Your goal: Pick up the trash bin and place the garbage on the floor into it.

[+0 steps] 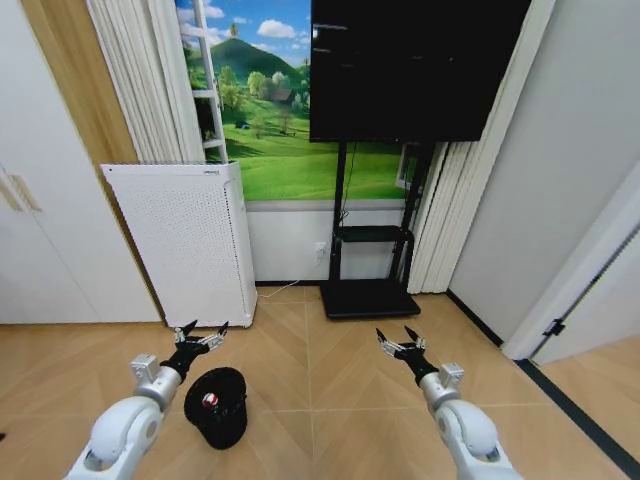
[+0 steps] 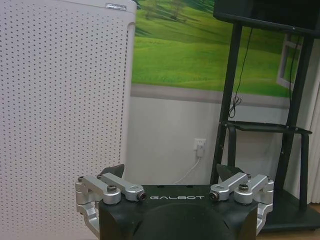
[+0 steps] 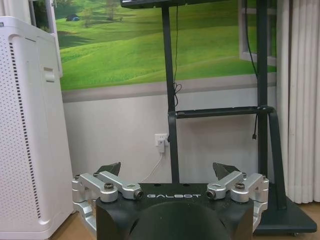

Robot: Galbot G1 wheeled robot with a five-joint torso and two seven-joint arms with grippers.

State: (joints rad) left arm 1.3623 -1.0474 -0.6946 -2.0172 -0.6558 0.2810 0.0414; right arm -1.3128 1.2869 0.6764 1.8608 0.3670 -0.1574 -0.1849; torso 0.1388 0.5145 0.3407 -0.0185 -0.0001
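Trash bin (image 1: 217, 406) just below open left claw (image 1: 201, 332)

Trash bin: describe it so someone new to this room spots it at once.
Find the tall white perforated appliance against the wall, left of the TV stand. On the floor in front of it, just below the open left gripper, sits the trash bin. It is a small round black mesh basket with something red and white inside, far lower and darker than the white box behind it.
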